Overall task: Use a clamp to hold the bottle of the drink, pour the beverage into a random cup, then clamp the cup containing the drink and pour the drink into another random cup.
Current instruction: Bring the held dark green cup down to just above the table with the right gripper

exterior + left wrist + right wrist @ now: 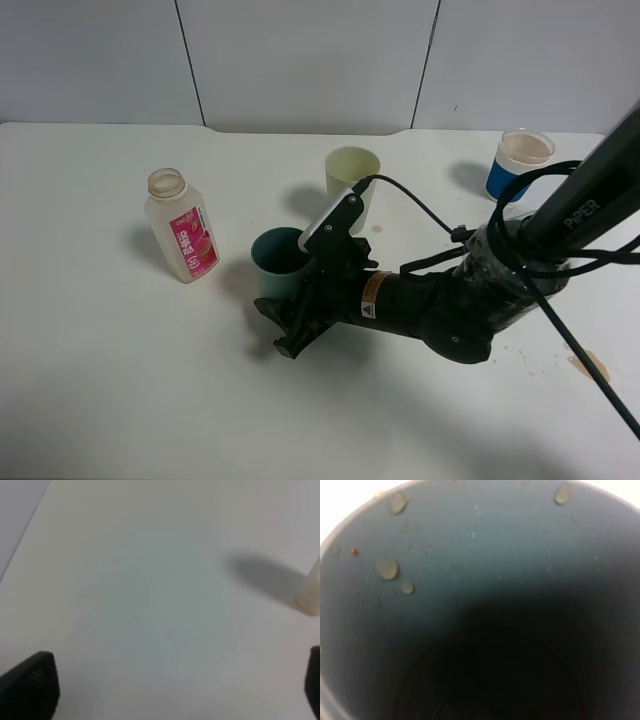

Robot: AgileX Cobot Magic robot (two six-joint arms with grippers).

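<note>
Droplets cling to the inner wall of the teal cup [470,580], which fills the right wrist view; its bottom is lost in darkness. Mid-desk [100,400], the right claw [290,320] is shut just in front of this cup [278,258], hiding its near side. The open drink bottle [180,225] stands toward the desk's left, a cream cup [350,180] behind, a blue cup [520,165] near the back right corner. The left claw [170,690] is spread wide, only blurred fingertips [30,685] showing.

A: Surface? White table [110,390], matte, filling most of the exterior high view.

B: Marks on it?

A: Tan patch [588,364] by the right edge. Faint brownish specks [377,229] near the middle.

B: Background?

A: Pale wall panels [300,55] behind the far edge, split by dark vertical seams.
</note>
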